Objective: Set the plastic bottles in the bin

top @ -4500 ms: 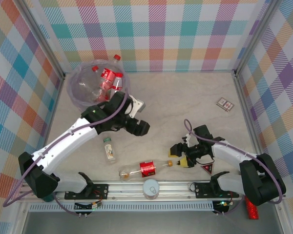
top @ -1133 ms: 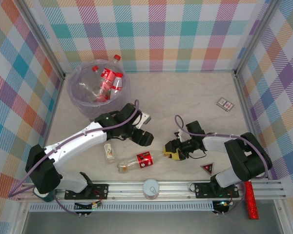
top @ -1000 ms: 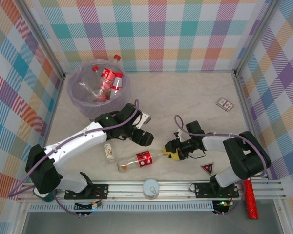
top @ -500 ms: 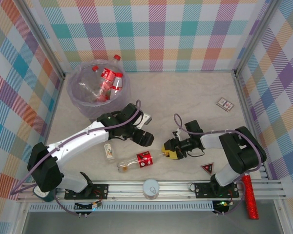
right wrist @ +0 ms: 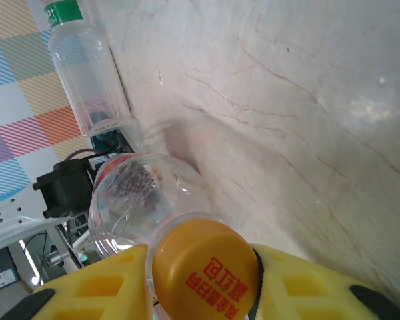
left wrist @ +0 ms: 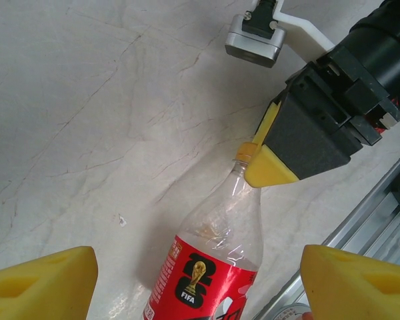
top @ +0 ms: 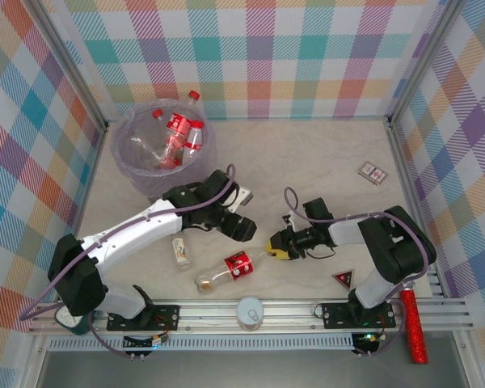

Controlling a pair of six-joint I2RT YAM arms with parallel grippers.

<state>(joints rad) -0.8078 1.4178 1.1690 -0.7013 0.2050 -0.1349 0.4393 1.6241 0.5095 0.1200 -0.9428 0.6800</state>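
A clear bottle with a red label (top: 230, 269) lies on the table, its yellow cap (right wrist: 203, 270) pointing right. My right gripper (top: 276, 246) is shut on that cap, a yellow pad (right wrist: 97, 283) pressing each side of it. In the left wrist view the bottle (left wrist: 217, 263) runs up to the right gripper's pad (left wrist: 272, 167). My left gripper (top: 241, 229) hovers open above the bottle's label end, touching nothing. A small clear bottle with a green cap (top: 179, 251) lies further left. The pale-purple bin (top: 128, 176) stands at the far left with several bottles (top: 178, 133) in it.
A small card box (top: 373, 172) lies at the far right, a red triangle (top: 344, 279) near the right arm's base. A round white lid (top: 249, 311) sits on the front rail, and a red glittery stick (top: 412, 327) lies beyond it.
My right gripper has slid a little left and closed on the yellow cap. The bottle has swung slightly, its neck end lifted toward the gripper. The left arm has come down and shifted a little.
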